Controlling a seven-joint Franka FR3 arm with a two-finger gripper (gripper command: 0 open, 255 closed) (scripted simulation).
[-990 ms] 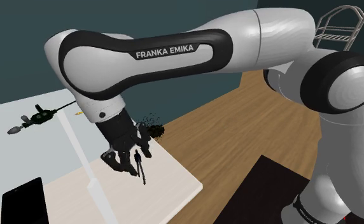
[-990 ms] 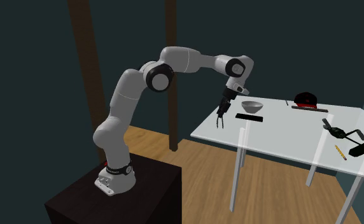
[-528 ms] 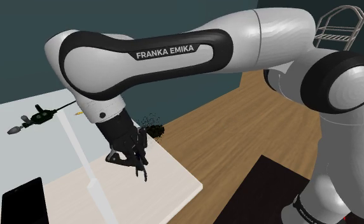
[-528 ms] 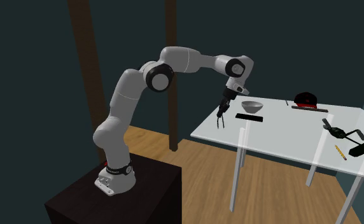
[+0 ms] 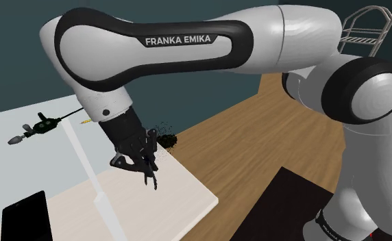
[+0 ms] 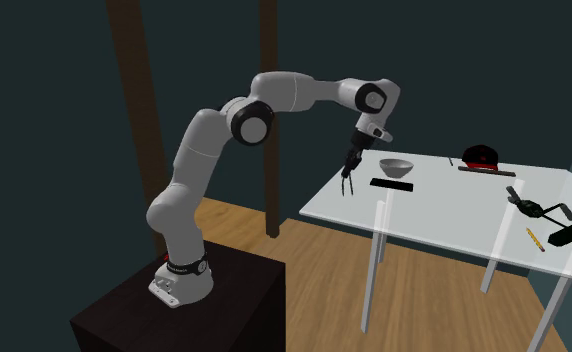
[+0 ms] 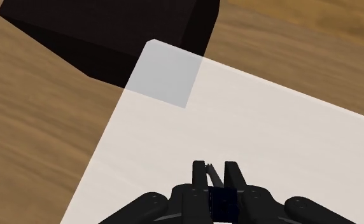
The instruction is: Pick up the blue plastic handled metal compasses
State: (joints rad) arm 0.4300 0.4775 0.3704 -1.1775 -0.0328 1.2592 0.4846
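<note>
The compasses (image 5: 151, 176) are clasped by the dark handle (image 7: 223, 202) between the fingers (image 7: 202, 175), which are drawn narrow around it, so the thin metal legs hang point-down over a corner of the pale counter (image 5: 184, 194). The gripper (image 5: 144, 164) is aimed steeply downward, a pose judged to keep the points from being dragged. The bowl (image 6: 395, 166) is left well apart.

White arm (image 5: 294, 41), dark joints, black claw (image 7: 216, 170)
</note>
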